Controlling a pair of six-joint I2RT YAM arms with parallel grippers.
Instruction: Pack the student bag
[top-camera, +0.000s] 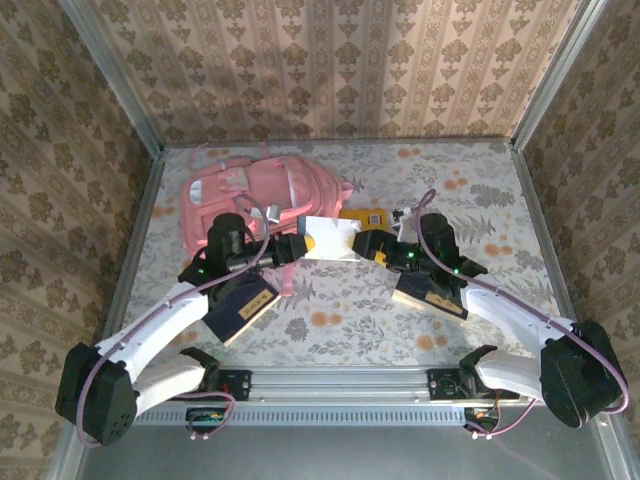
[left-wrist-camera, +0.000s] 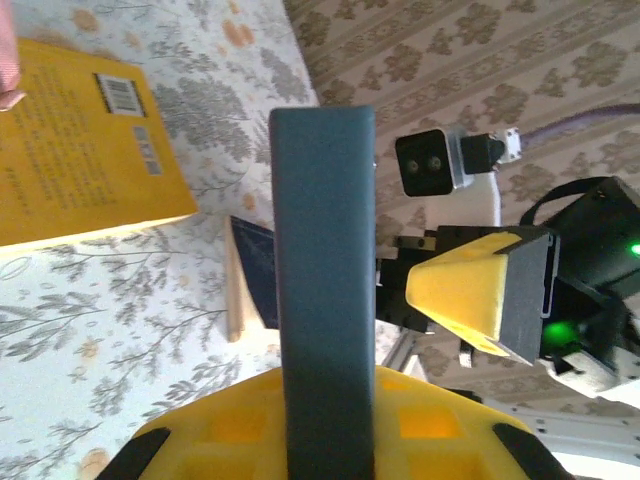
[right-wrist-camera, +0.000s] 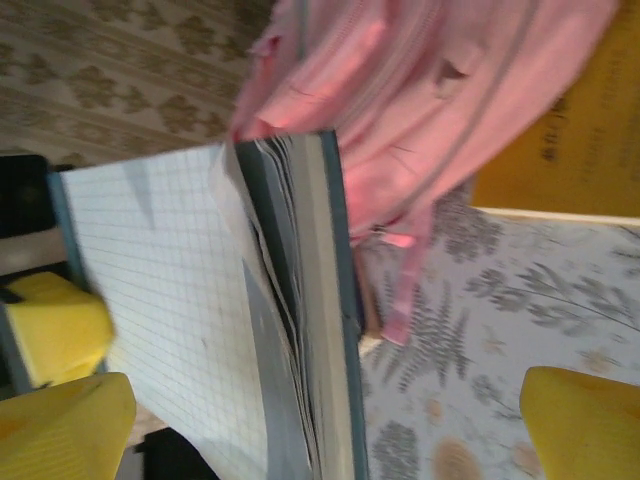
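Floral table (top-camera: 480, 200), pink student bag (top-camera: 250, 190), gridded notebook (top-camera: 330, 240)

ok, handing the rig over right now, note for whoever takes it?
Left gripper: shut on the notebook, held up between the arms.
Right gripper: open, straddling the notebook.
Student bag: back left of table; yellow book beside it; left blue book and right blue book lie under the arms.
Done: nothing visibly packed.
Left: notebook, presumably the books too, into the bag.

Left claw (top-camera: 301, 246) clamped, right claw (top-camera: 364, 244) agape
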